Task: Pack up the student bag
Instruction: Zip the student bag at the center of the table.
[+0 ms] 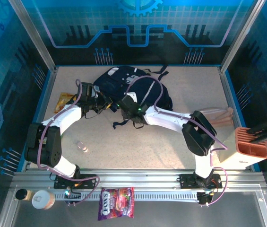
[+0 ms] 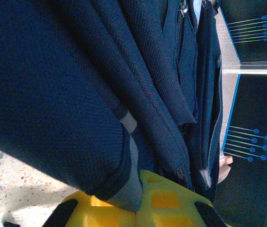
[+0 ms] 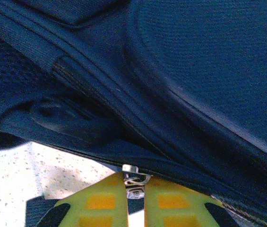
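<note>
the student bag (image 1: 138,87) lies at the middle-back of the worktop (image 1: 171,146), w/ both arms reaching onto its near edge. the left end effector (image 2: 135,210) is clenched on a fold of the bag's navy fabric by a grey-trimmed edge (image 2: 132,156). the right end effector (image 3: 134,203) is still part open around the small metal zipper pull (image 3: 132,176), its yellow fingers (image 3: 100,208) nearly touching. the step in hand looks like opening the zip so things can go in. to do it well, the left arm should hold the fabric taut as an anchor while the right draws the pull along the seam's curve, not straight back. pulling off-line would prob. jam the slider or slip the tiny tab out of the pads. force should stay low, since the soft bag may slide or bunch on the worktop instead of unzipping. hard to tell: which compartment this zip belongs to, how far it's open, & whether the grip will be on the tab or just its ring, as the fingers cut it off. in the top view the arms & cables cover the grip points, so how wide the bag's mouth gapes can't be judged. a snack packet (image 1: 64,99) & small clear bottle (image 1: 82,146) lie on the worktop, and a candy bag (image 1: 116,203) lies by the base rail (image 1: 147,177). the bottle's contents are too small to read.
</note>
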